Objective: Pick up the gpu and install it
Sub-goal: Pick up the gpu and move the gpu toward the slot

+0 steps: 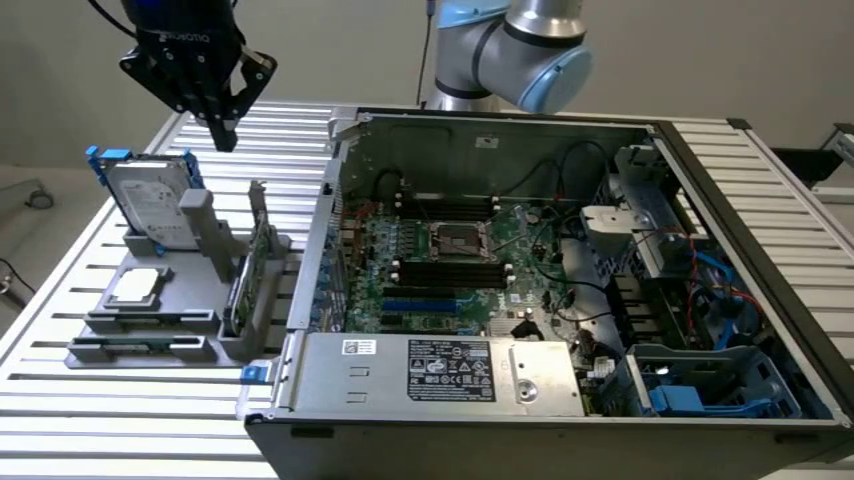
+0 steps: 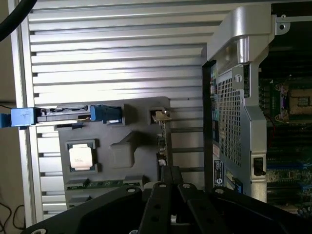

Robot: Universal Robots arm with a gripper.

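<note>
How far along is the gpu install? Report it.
Done: nothing yet; the gpu stands upright in the grey holder, outside the open computer case. In hand: nothing; the gripper hangs shut and empty above the holder. Left: both pickup and install.

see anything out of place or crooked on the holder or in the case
Nothing stands out. The gpu stands on edge in its slot on the grey holder, the drive stands in its own, and the processor lies flat in its recess. The hand hangs shut and empty above them.
</note>
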